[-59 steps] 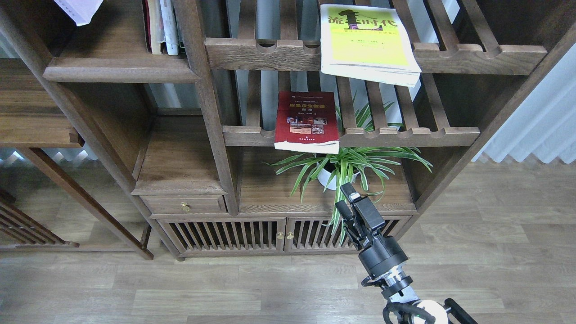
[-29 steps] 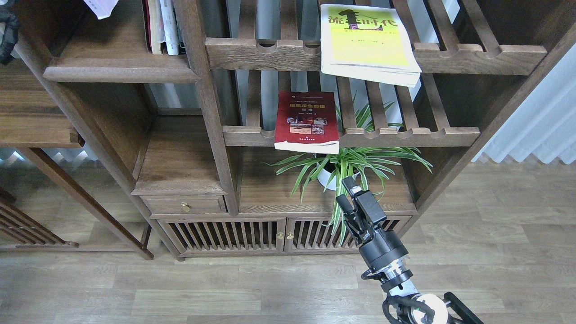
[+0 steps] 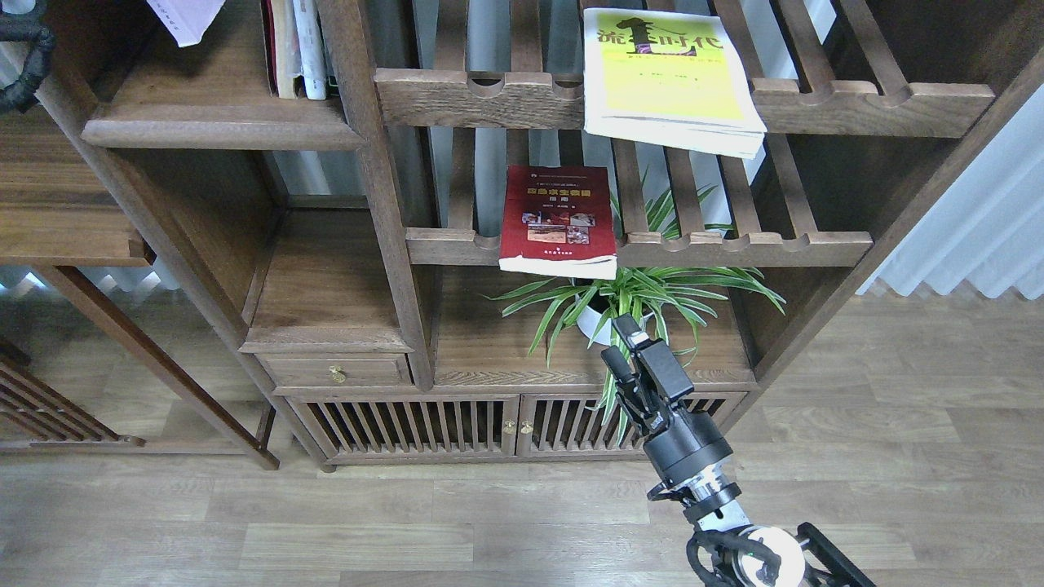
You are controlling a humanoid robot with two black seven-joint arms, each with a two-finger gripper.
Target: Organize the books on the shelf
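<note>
A yellow-green book [image 3: 665, 77] lies flat on the upper slatted rack, its front edge overhanging the rail. The dark red book [image 3: 557, 218] lies flat on the lower slatted rack, also overhanging. Only a corner of the pale lavender-white book [image 3: 186, 16] shows at the top left edge, above the solid shelf [image 3: 220, 126]; what holds it is out of view. A black piece of my left arm [image 3: 20, 57] shows at the top left; its gripper is out of frame. My right gripper [image 3: 621, 346] is open and empty, below the red book and in front of the plant.
Several books [image 3: 298, 49] stand upright at the right end of the solid shelf. A potted spider plant [image 3: 628, 297] stands under the lower rack. Below it is a cabinet [image 3: 506, 424] with slatted doors and a small drawer [image 3: 334, 373]. A side table [image 3: 57, 220] stands at left.
My right gripper has risen a little and shifted slightly left toward the plant. The pale book's corner has moved right along the top edge, and a piece of my left arm has come in.
</note>
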